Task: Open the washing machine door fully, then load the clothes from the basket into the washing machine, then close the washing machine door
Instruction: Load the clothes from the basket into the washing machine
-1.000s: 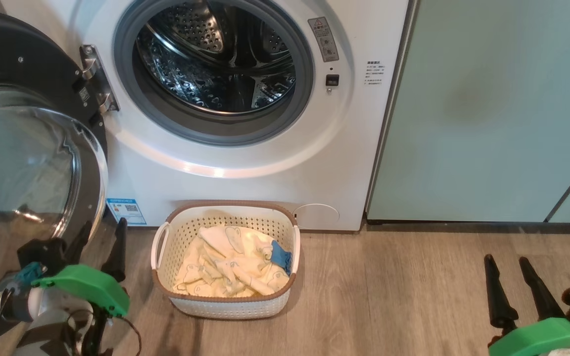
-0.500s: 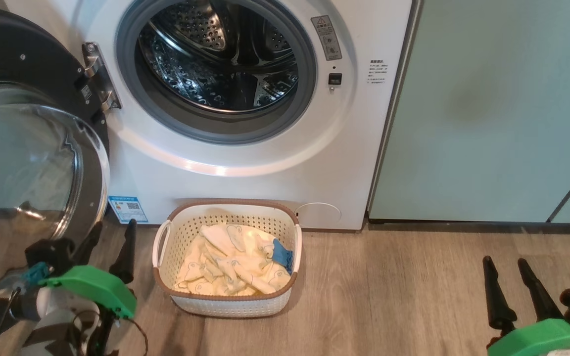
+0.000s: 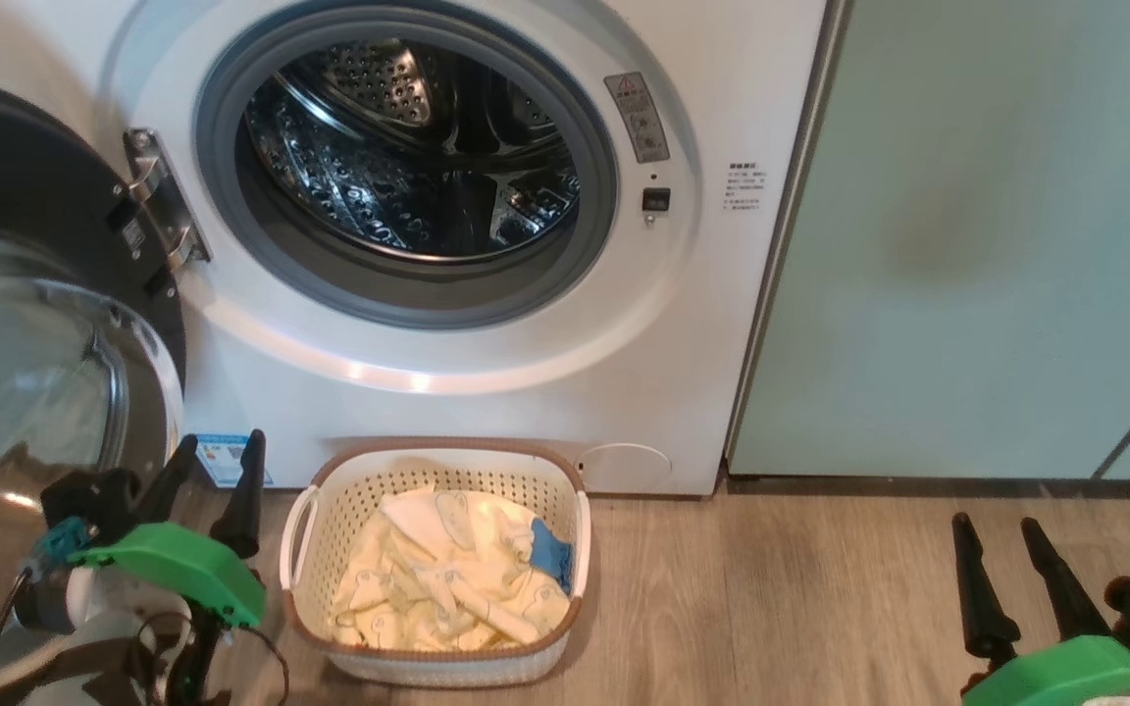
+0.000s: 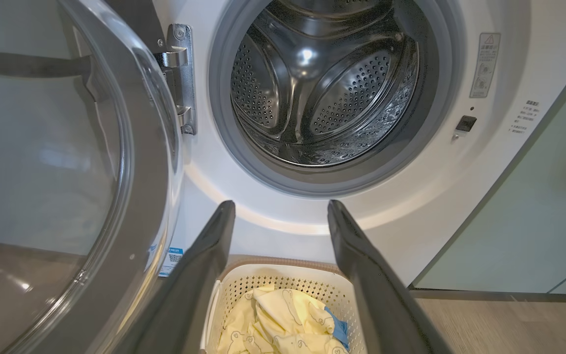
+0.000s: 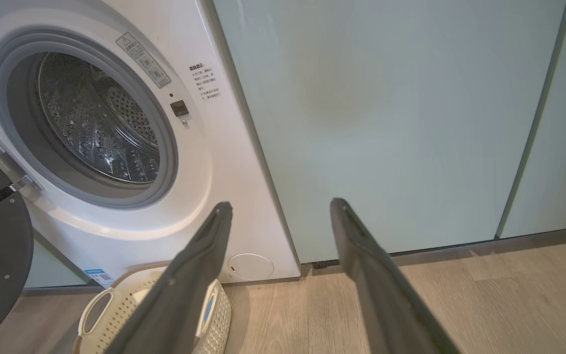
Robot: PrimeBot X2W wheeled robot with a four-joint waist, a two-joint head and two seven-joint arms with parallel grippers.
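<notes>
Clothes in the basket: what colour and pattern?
The clothes are pale yellow with bear outlines; best in left wrist view.

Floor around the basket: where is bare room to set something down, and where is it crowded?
Free: the wood floor between the basket and the right gripper, along the teal cabinet. Crowded: left of the basket, where the left gripper and the open washing machine door stand close.

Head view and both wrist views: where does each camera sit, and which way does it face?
Head: on the head, looking down at the washing machine and the basket; left gripper and right gripper low.
Left wrist: faces the drum beside the open washing machine door; own fingers.
Right wrist: faces the teal cabinet; own fingers.
Shared: head and left wrist show the clothes.
</notes>
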